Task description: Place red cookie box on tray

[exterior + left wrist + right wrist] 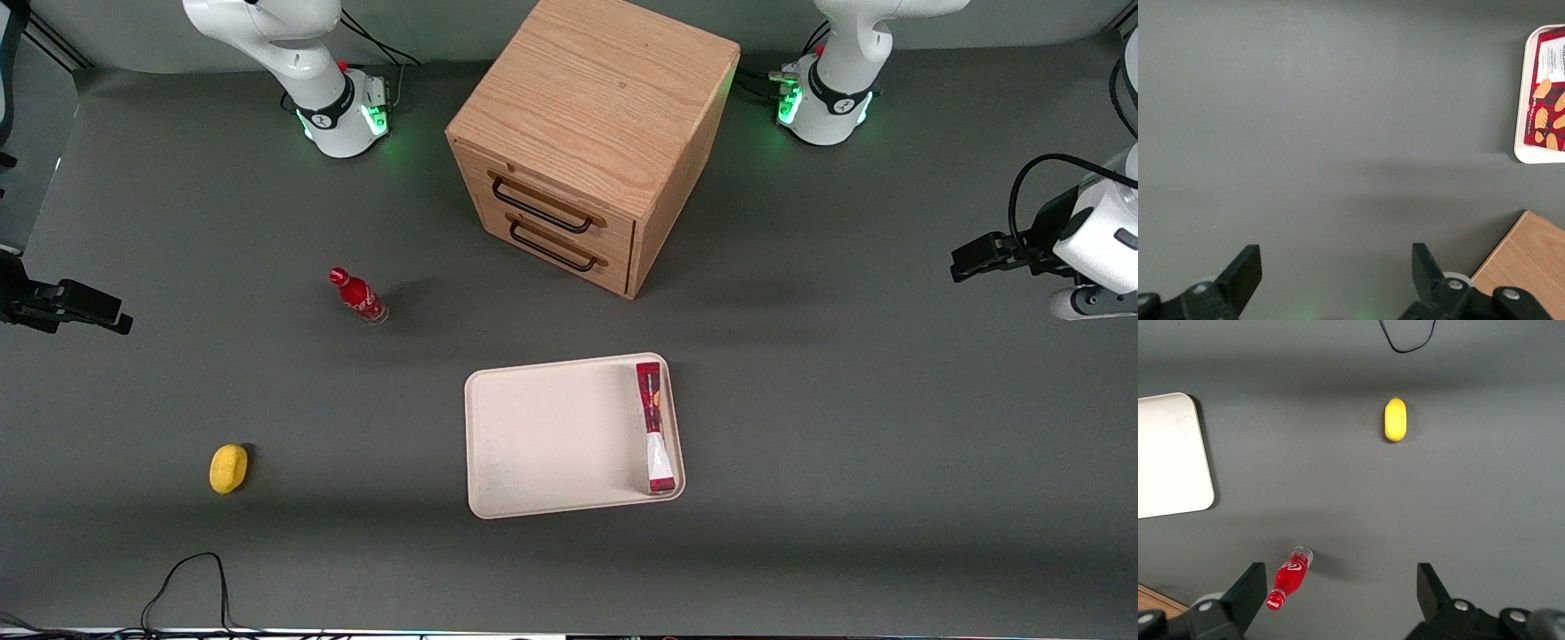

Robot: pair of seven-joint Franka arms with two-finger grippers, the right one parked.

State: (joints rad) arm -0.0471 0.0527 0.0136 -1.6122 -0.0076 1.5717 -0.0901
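The red cookie box (656,427) stands on its long narrow side on the cream-white tray (551,444), along the tray's short rim toward the working arm's end. In the left wrist view one end of the box (1551,100) shows inside the tray's rim (1520,100). My left gripper (965,262) hovers above bare table well off toward the working arm's end, apart from the tray. It is open (1335,257), with nothing between its fingers. The right wrist view shows a bare corner of the tray (1168,460).
A wooden two-drawer cabinet (591,142) stands farther from the front camera than the tray; its corner (1531,267) is close to my gripper. A small red bottle (357,295) and a yellow object (228,468) lie toward the parked arm's end. A black cable (187,578) loops near the front edge.
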